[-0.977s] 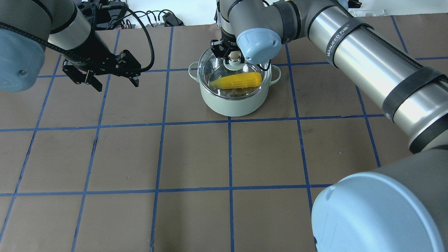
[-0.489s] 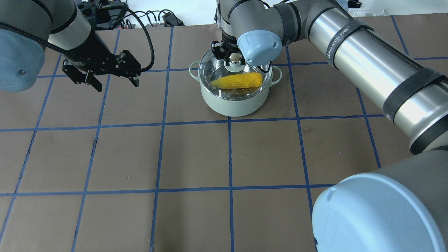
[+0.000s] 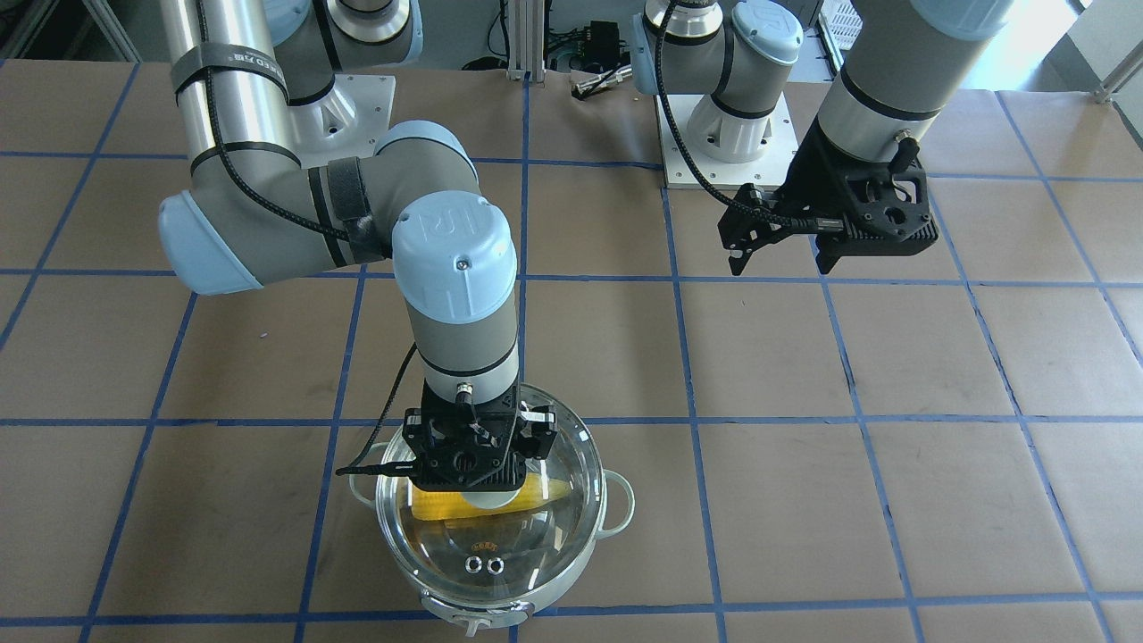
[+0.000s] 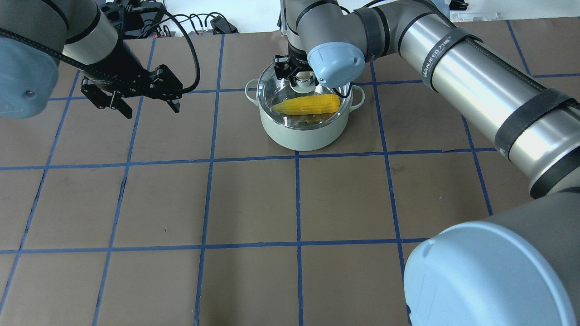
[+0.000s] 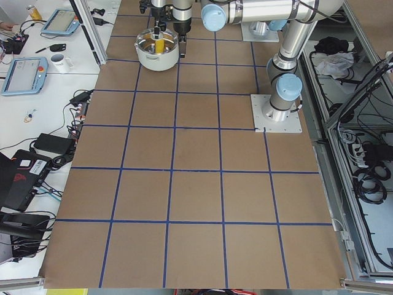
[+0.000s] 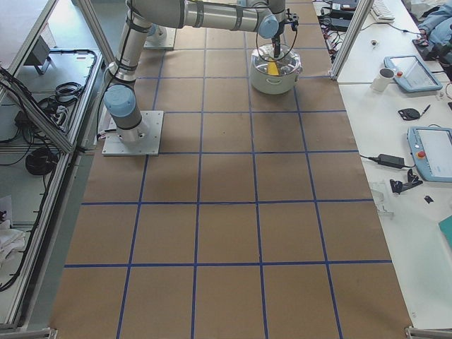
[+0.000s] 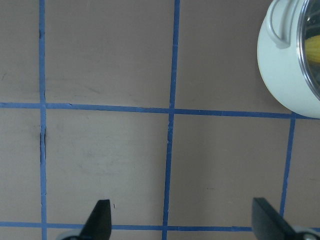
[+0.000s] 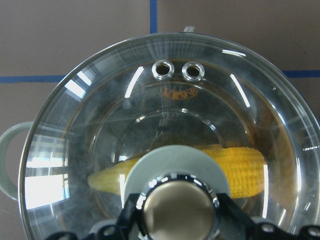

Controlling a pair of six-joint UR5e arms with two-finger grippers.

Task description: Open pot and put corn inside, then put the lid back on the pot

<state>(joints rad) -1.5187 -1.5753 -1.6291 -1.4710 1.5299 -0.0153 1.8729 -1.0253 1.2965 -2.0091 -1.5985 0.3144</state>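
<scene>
on the brown gridded worktop [image 4: 253,203] stands the mint pot [image 4: 301,133], glass lid [image 4: 281,93] on its rim, corn [image 4: 308,104] lying inside. right gripper [image 8: 178,220] pinches the lid's knob [image 4: 304,80]; left gripper [image 7: 182,222] hangs spread, well apart.

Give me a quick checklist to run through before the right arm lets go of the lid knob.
1. Is the corn inside the pot: ok, it lies across the bottom, seen through the glass.
2. Is the lid centred over the pot: ok in the right wrist view.
3. Is the lid fully seated on the rim: cannot tell, no view shows the contact clearly.
4. Are the fingers of the right gripper on the knob: ok, closed on either side of it.
5. Is the left gripper clear of the pot: ok, open and off to the side.
</scene>
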